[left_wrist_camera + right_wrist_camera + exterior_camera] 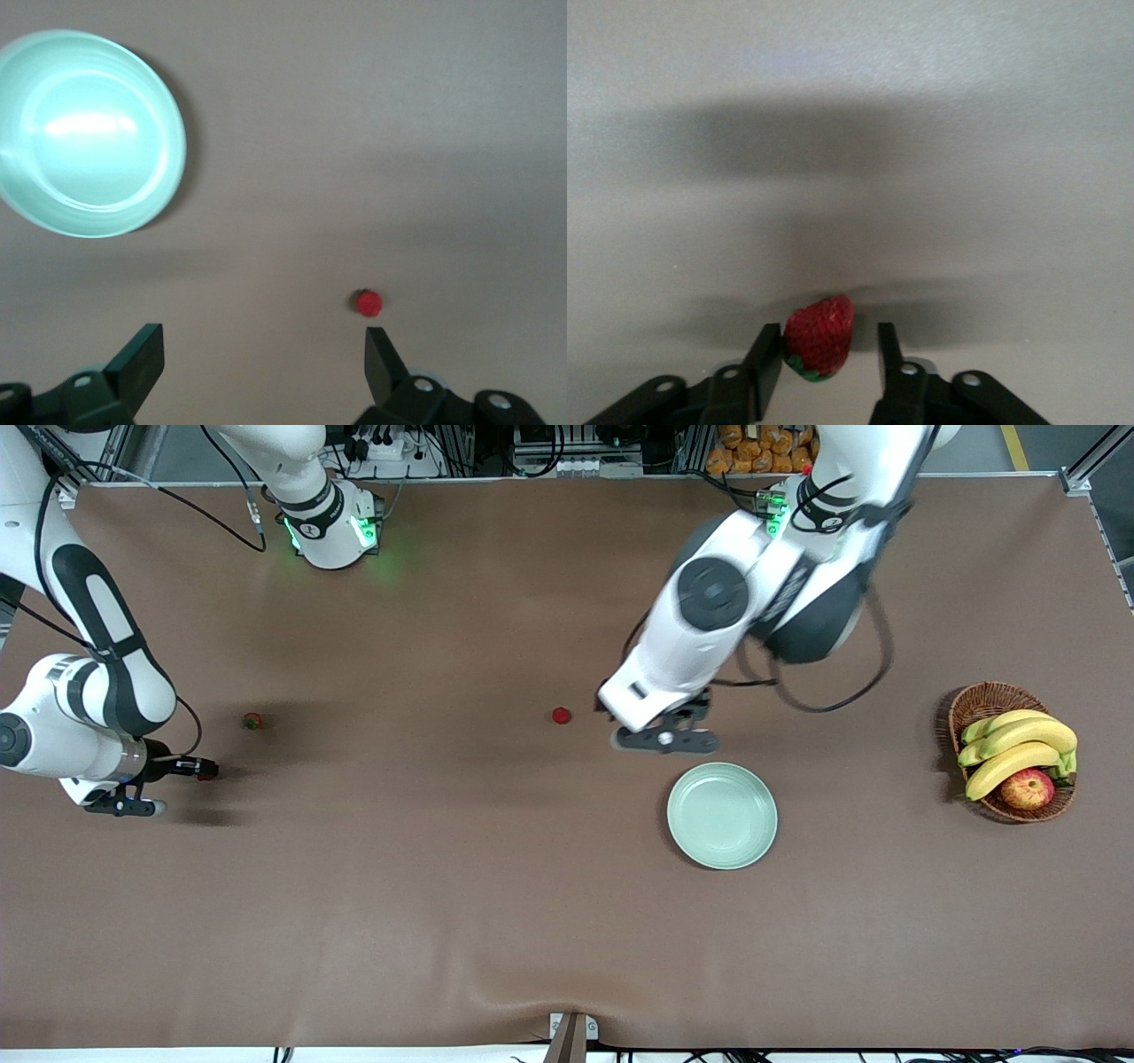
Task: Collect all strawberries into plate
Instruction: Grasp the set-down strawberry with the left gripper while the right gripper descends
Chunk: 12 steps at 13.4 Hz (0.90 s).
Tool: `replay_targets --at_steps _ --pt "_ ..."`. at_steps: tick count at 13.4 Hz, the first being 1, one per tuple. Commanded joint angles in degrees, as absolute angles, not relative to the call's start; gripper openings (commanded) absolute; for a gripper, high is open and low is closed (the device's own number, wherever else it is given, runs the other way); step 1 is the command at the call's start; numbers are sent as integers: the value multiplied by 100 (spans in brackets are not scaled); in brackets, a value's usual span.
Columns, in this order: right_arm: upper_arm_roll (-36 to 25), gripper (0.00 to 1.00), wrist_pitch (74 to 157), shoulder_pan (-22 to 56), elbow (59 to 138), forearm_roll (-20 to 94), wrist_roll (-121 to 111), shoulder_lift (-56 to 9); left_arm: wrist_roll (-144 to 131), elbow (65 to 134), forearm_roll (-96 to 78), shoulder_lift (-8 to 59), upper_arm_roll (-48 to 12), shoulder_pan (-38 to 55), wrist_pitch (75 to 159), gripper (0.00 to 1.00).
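Red strawberry point(819, 336) between narrowing right tool point(822, 356) fingers; left tool point(264, 367) spread wide.

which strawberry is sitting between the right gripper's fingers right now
The strawberry at the right arm's end of the table, between the right gripper fingers; the other two lie free.

Table point(443, 912) plain matte brown. Plate point(722, 816) pale mint green, no pattern. Strawberries red – one point(819, 336) with a green cap, others point(561, 715) point(252, 720) small red dots. Basket point(973, 707) brown wicker – yellow bananas point(1019, 748), red-yellow apple point(1028, 788). Arms white and black (green lights at bases).
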<state>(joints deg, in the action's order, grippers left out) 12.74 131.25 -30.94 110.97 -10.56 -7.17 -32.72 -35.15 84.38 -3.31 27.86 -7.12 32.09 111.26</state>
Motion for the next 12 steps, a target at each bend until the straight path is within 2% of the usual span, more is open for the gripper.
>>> replay_targets --at_steps 1,2,4,9,12 --pt "1336 42 13157 -3138 11118 -1169 -659 -3261 -3753 8218 -273 3408 -633 3558 11546 100" --pt "1345 24 13131 -3129 11118 -1169 -659 -3261 -3753 8218 -264 3628 -633 3664 11732 100" --pt "1354 0 12948 -3068 11022 -1152 -607 -3234 -3788 8218 -255 3997 -598 4006 11891 100" --pt "1424 0 11280 -2795 10013 -1116 -238 -3182 -4333 8270 228 4429 -598 4586 12120 100" --pt "1476 0 10698 -2541 9853 -950 192 -2945 -4508 8367 308 4596 -598 4641 12655 100"
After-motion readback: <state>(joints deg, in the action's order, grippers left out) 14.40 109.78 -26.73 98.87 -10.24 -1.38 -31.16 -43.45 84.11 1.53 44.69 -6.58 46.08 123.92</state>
